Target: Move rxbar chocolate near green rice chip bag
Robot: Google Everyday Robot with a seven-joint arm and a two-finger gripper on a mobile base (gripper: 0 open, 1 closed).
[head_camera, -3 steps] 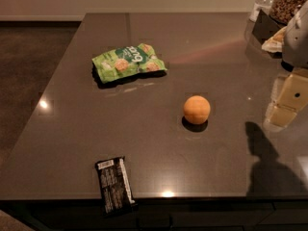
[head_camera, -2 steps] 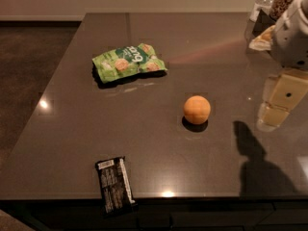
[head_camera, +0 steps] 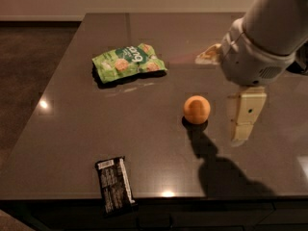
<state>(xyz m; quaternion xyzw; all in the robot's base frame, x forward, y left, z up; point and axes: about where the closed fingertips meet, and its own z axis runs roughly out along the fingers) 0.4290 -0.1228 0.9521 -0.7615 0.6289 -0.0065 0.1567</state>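
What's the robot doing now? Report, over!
Pincer hovers over right side of table. Rxbar chocolate at front edge, not yet grasped, far from green rice chip bag. Orange ball just left of pincer, off the bar-to-bag path.

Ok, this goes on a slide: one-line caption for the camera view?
The tool hangs right of the orange ball; rxbar chocolate at the front table edge, green rice chip bag back left.
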